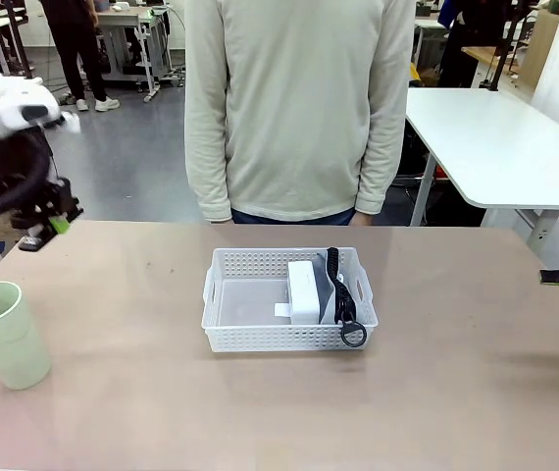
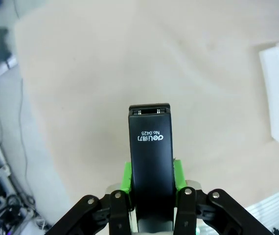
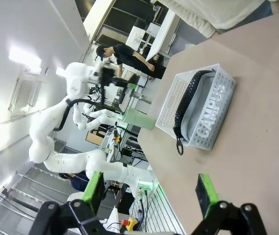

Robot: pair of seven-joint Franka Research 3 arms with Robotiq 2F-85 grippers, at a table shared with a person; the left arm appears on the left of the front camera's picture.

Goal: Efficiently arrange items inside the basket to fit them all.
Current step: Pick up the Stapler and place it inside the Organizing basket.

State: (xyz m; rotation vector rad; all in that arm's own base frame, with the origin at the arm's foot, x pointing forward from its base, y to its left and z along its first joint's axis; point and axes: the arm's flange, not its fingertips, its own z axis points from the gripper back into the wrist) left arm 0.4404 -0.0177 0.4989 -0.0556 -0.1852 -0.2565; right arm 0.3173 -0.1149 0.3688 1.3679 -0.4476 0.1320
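Your left gripper pinches the black stapler above the table. Your right gripper has its jaws spread; the basket holds the pouch and, it seems, the clock.

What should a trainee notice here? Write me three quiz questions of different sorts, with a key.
1. True or false: the left gripper is shut on the black stapler.
2. The pale green cup stands: A on the table outside the basket; B inside it; C on a chair.
3. Fill in: the clock and pouch sit at the basket's ___ end, by the robot's sides.
Key: 1 true; 2 A; 3 right.
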